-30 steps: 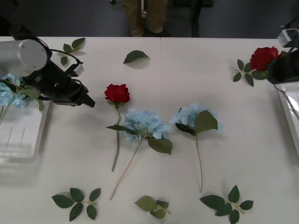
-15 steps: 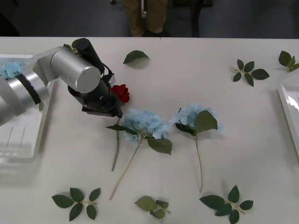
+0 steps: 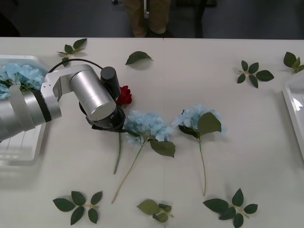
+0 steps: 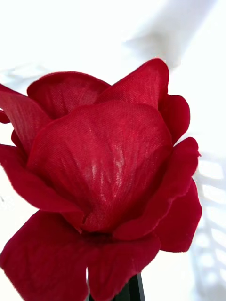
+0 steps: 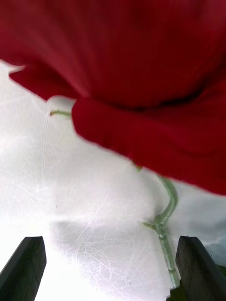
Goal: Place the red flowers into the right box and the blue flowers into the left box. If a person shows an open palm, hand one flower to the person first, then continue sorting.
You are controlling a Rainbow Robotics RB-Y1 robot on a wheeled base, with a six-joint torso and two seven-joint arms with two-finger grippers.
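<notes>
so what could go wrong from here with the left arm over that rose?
1. Left gripper is open, with the red rose stem near one finger: closing could miss it.
2. A blue hydrangea lies against that stem and may get dragged.
3. Right gripper's rose isn't boxed yet.

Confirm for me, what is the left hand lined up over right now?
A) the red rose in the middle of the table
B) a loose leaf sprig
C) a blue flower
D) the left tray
A: the left hand is open, and its wrist view has the red rose and its green stem between the two fingers; the front view puts that arm over the rose.
</notes>
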